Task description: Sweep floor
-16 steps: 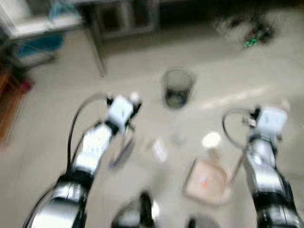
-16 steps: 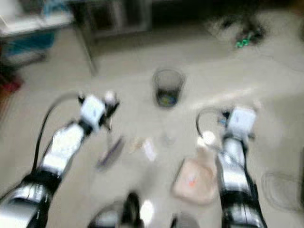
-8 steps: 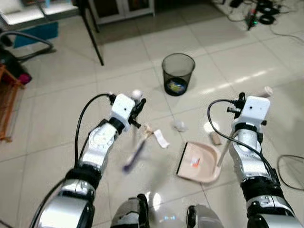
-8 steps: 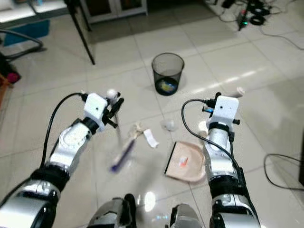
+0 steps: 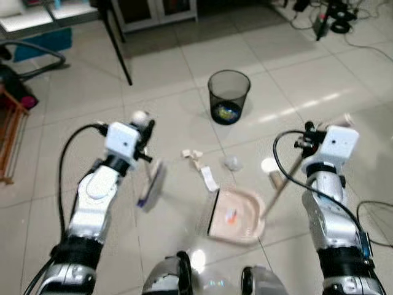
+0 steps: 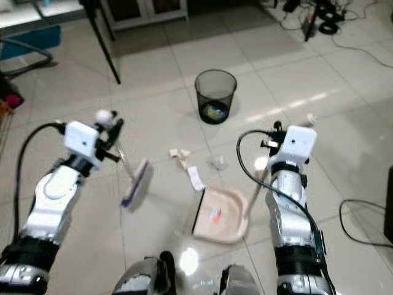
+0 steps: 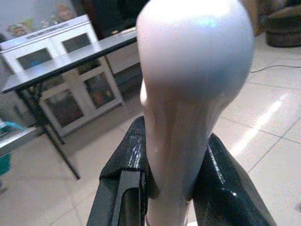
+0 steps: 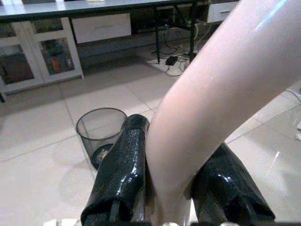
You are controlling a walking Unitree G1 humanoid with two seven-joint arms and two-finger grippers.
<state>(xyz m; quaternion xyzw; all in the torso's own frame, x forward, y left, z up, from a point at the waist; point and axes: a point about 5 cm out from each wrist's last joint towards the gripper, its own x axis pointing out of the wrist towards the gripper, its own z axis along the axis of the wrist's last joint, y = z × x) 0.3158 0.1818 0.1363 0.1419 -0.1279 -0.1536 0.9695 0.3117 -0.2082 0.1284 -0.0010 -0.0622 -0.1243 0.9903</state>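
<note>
While left claw [image 7: 167,188] grips white-handled broom [image 5: 150,182] | right claw [image 8: 174,188] grips pink dustpan [image 5: 236,215]

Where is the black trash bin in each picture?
Left eye view: trash bin stands upper middle, beyond the dustpan.
Right eye view: upper middle again, beyond the dustpan.
Left wrist view: not in it.
Right wrist view: on the floor behind the end effector's black finger.
Shared landmark: the white cabinet with glass doors.
</note>
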